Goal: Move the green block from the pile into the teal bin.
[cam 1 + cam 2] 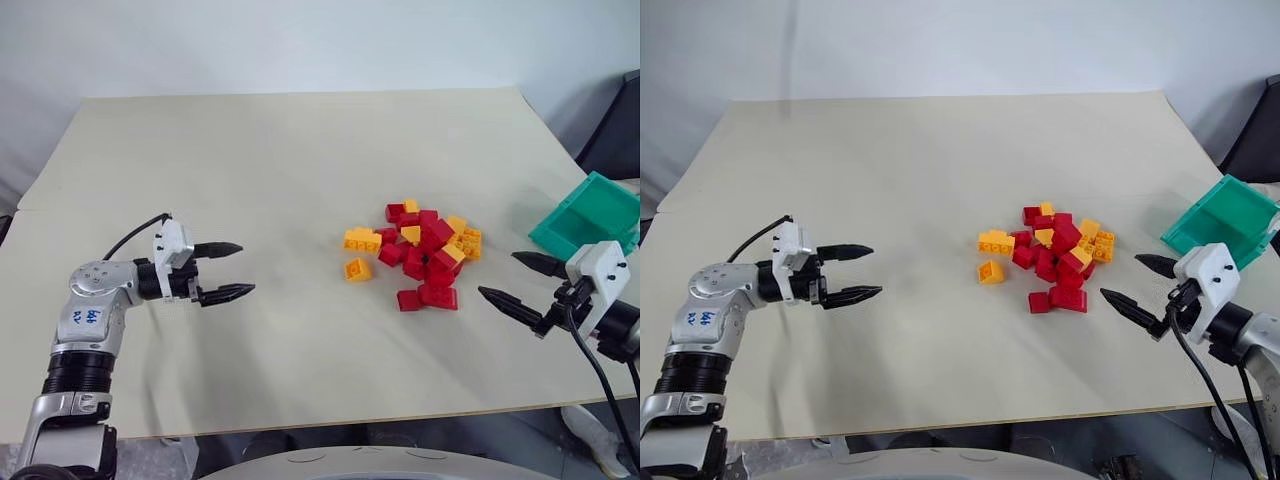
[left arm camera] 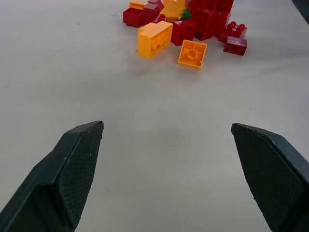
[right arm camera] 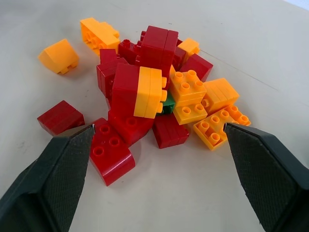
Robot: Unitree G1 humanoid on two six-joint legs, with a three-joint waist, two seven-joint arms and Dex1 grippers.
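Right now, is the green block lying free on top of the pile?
No, the green block sits wedged inside the pile, mostly covered by red and yellow-orange bricks.

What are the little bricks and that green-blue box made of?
The bricks in the pile look like hard, shiny plastic: bright colours, moulded round studs, light glinting off them. The teal bin also looks like plastic, thin-walled and smooth, though less glossy.

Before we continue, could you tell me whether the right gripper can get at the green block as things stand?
Probably not directly: the green block is buried under red and yellow-orange bricks of the pile.
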